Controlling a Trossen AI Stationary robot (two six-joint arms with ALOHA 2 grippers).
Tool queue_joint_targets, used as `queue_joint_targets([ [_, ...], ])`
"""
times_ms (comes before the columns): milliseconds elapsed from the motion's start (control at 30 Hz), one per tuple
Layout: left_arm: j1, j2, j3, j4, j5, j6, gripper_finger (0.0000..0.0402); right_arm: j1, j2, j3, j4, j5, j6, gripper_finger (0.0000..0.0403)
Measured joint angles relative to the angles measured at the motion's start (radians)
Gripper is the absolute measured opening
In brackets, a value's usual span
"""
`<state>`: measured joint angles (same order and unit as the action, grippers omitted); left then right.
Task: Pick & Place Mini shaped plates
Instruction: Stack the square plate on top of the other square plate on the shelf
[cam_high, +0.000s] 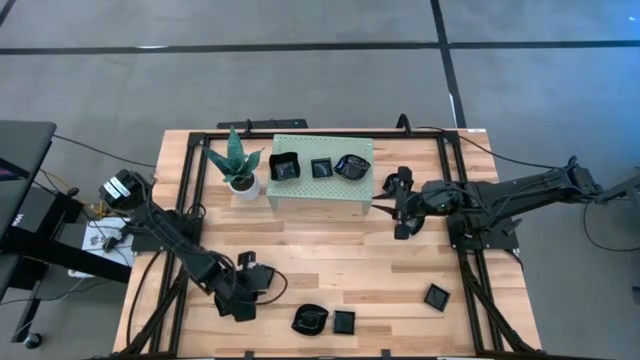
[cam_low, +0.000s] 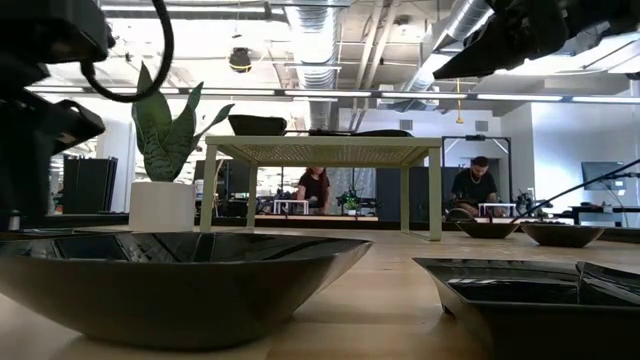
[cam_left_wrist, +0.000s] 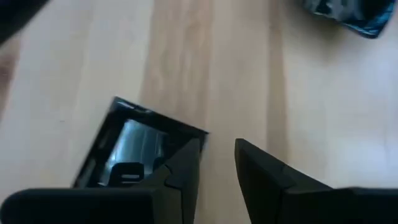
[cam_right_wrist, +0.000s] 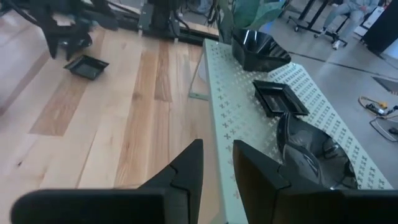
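Square plate (cam_left_wrist: 134, 149) beside left fingers (cam_left_wrist: 186, 165), perhaps untouched.

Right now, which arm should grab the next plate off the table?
Left, I'd judge. The left claw hovers, fingers apart, at a square plate near the front edge. The right claw sits empty beside the green stand, high above two loose plates.
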<state>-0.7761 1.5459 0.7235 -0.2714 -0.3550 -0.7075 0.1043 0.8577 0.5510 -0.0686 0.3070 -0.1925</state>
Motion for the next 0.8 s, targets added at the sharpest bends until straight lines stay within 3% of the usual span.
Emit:
queue_joint_targets([
  [467,0.005,0.000,-0.052,0.003,-0.008,-0.005,0.0099,0.000,0.000,0.000,-0.006,0.000,0.004,0.0082],
  [800,0.006,0.000,-0.052,0.003,-0.027,-0.005,0.0042,0.000,0.000,0.000,-0.006,0.000,0.019,0.0082],
])
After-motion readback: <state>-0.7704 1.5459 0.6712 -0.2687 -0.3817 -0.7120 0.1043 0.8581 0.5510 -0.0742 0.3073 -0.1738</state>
